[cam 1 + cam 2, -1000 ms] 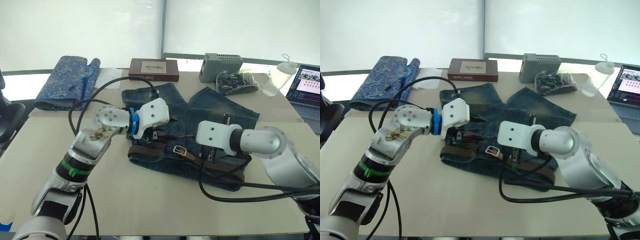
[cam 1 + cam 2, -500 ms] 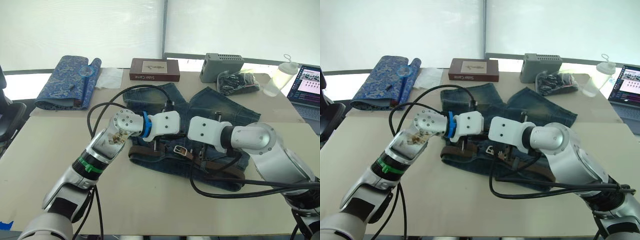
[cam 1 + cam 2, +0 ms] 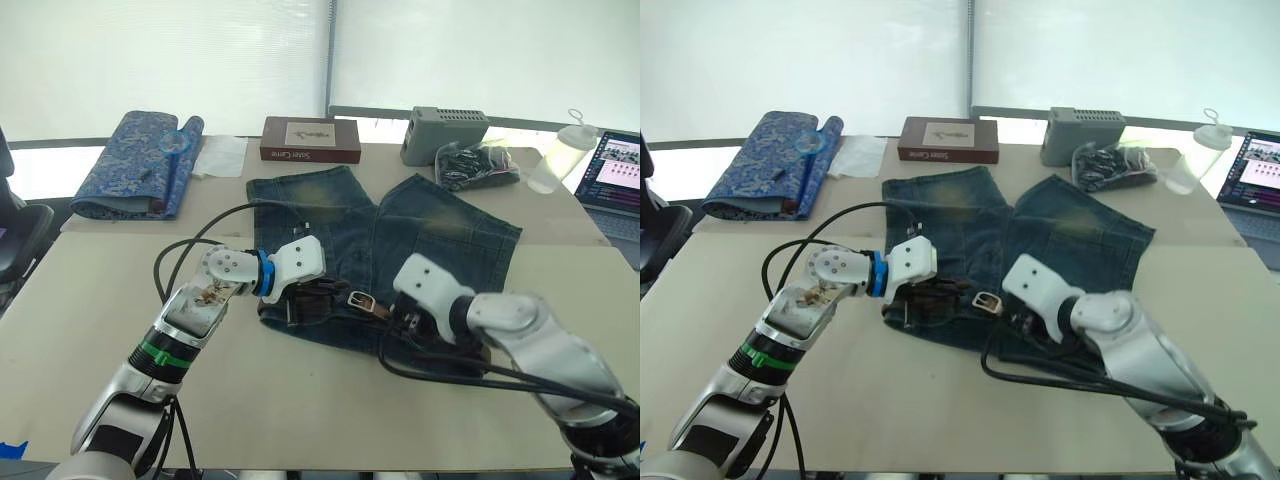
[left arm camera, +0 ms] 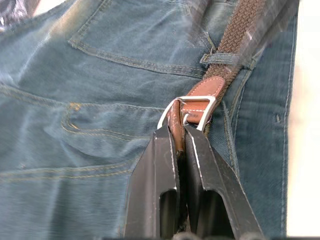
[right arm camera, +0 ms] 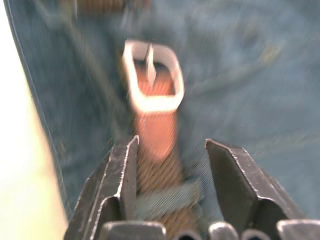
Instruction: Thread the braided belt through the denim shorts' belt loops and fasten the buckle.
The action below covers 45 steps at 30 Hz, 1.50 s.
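Note:
The denim shorts point(image 3: 400, 225) lie flat on the table, waistband toward me. Along the waistband runs the braided belt point(image 4: 235, 35), passing under a belt loop point(image 4: 220, 59). The silver buckle point(image 3: 360, 299) sits near the middle of the waistband. My left gripper point(image 4: 180, 132) is shut on the belt's brown leather end right at the buckle point(image 4: 187, 107). My right gripper point(image 5: 170, 145) is open at the waistband's right part, its fingers point(image 5: 117, 175) astride the belt without touching it, the buckle point(image 5: 152, 80) just ahead.
At the table's far side stand a blue patterned fabric roll point(image 3: 135, 160), a brown box point(image 3: 310, 140), a grey box point(image 3: 445, 130), a bag of dark items point(image 3: 475, 165), a bottle point(image 3: 560, 155) and a laptop point(image 3: 615, 175). Black cables point(image 3: 440, 375) trail off my right arm.
My right gripper has opened and let go of the belt. My left gripper has shut on the belt's end and pulled nearer and leftward.

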Each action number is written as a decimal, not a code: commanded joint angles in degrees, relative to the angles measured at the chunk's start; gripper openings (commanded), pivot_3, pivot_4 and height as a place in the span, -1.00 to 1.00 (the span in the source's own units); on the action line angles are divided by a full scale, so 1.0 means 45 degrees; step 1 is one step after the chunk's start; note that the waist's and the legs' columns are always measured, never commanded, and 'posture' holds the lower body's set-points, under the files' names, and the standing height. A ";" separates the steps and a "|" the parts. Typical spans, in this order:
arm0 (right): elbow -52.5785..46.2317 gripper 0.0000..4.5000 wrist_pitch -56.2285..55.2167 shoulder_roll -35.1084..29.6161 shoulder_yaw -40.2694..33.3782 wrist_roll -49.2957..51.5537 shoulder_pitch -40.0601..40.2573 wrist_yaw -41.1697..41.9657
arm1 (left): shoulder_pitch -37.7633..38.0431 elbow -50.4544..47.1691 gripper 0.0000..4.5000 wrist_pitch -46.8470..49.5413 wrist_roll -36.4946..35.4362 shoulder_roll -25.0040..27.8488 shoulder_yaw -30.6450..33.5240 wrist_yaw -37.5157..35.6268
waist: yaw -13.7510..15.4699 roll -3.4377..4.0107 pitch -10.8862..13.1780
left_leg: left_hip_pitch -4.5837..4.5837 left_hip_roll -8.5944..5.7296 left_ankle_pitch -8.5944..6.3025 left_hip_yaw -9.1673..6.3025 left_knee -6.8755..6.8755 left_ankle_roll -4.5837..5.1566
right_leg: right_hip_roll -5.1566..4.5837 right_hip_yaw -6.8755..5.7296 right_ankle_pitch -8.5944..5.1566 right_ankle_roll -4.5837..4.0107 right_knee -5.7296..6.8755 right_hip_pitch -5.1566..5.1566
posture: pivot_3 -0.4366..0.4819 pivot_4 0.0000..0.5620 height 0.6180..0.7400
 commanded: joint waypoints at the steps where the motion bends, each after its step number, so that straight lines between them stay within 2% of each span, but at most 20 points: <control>1: -0.0219 0.09 -0.0801 0.0648 -0.0585 -0.0022 -0.0319 -0.0770 | 0.0040 -0.0437 -1.00 0.1087 -0.1093 -0.0173 0.0775 -0.0146 | -0.0029 0.0000 0.0000 | 0.0000 0.0002 0.0004 0.0001 -0.0002 -0.0006 | 0.0004 0.0000 0.0000 0.0000 0.0007 -0.0004 | -0.05 -0.47 1.00; 5: -0.0607 0.09 -0.1959 0.1302 -0.0748 0.0515 -0.0563 -0.0621 | 0.0116 -0.0752 -1.00 0.1747 -0.1595 -0.0073 0.0825 -0.0389 | -0.0039 0.0000 0.0000 | 0.0001 0.0009 0.0038 -0.0016 -0.0016 -0.0064 | 0.0031 0.0000 -0.0006 0.0007 0.0011 -0.0004 | -0.05 -0.47 1.00; 18: -0.0312 0.09 -0.2921 0.1064 0.0114 0.1230 -0.1483 -0.0049 | 0.0316 -0.1620 -1.00 0.0421 -0.1000 0.0351 0.0146 -0.1033 | 0.0008 0.0000 0.0000 | 0.0001 0.0007 0.0027 -0.0015 -0.0017 -0.0044 | 0.0029 0.0001 -0.0002 -0.0001 -0.0004 0.0000 | -0.05 -0.47 1.00; 21: -0.0199 -0.27 -0.3092 0.0952 0.0244 0.1320 -0.1607 0.0124 | 0.0330 -0.1678 -1.00 0.0036 -0.0749 0.0381 0.0043 -0.0975 | 0.0003 0.0000 0.0001 | 0.0001 0.0006 0.0025 -0.0012 -0.0014 -0.0042 | 0.0029 0.0003 -0.0002 -0.0002 -0.0007 0.0003 | -0.05 -0.47 1.00; 25: -0.0120 -0.89 -0.3197 0.0971 0.0374 0.1525 -0.1761 0.0378 | 0.0357 -0.1762 -1.00 -0.0461 -0.0435 0.0365 -0.0080 -0.0934 | 0.0006 0.0000 0.0001 | 0.0001 0.0007 -0.0006 -0.0013 -0.0014 0.0011 | 0.0029 0.0002 -0.0001 -0.0003 -0.0007 0.0003 | -0.05 -0.47 1.00; 26: -0.0125 -0.99 -0.3205 0.0964 0.0408 0.1589 -0.1791 0.0475 | 0.0349 -0.1772 -1.00 -0.0581 -0.0379 0.0350 -0.0096 -0.0942 | 0.0006 0.0001 0.0001 | 0.0001 0.0007 -0.0006 -0.0013 -0.0013 0.0011 | 0.0028 0.0002 -0.0001 -0.0003 -0.0007 0.0003 | -0.05 -0.47 1.00; 33: -0.0092 -0.99 -0.3310 0.0721 0.0425 0.1723 -0.1866 0.0774 | 0.0276 -0.1661 -1.00 -0.0840 -0.0187 0.0346 0.0025 -0.0968 | 0.0005 0.0001 0.0001 | 0.0001 0.0007 -0.0006 -0.0011 -0.0013 0.0011 | 0.0028 0.0002 -0.0001 -0.0002 -0.0007 0.0003 | -0.05 -0.47 1.00; 36: -0.0045 -1.00 -0.3376 0.0542 0.0259 0.1714 -0.1788 0.0758 | 0.0269 -0.1522 -0.48 -0.0788 -0.0288 0.0640 0.0238 -0.1216 | 0.0005 0.0001 0.0001 | 0.0001 0.0008 -0.0006 -0.0012 -0.0014 0.0010 | 0.0028 0.0002 -0.0001 -0.0002 -0.0006 0.0002 | -0.05 -0.47 1.00; 41: -0.0032 -1.00 -0.3417 0.0268 -0.0036 0.1801 -0.1645 0.0763 | 0.0334 -0.1016 0.56 -0.1813 0.0340 0.1203 0.0213 -0.1265 | 0.0008 0.0001 0.0001 | 0.0001 0.0009 -0.0006 -0.0012 -0.0014 0.0011 | 0.0028 0.0002 -0.0002 -0.0003 -0.0007 0.0000 | -0.05 -0.47 1.00; 45: -0.0103 -1.00 -0.3411 0.0173 -0.0137 0.1891 -0.1584 0.0746 | 0.0348 -0.0728 0.56 -0.2154 0.0575 0.1241 0.0148 -0.1085 | 0.0019 0.0001 0.0001 | 0.0001 0.0008 -0.0007 -0.0012 -0.0013 0.0012 | 0.0028 0.0002 -0.0001 -0.0003 -0.0009 0.0002 | -0.05 -0.47 1.00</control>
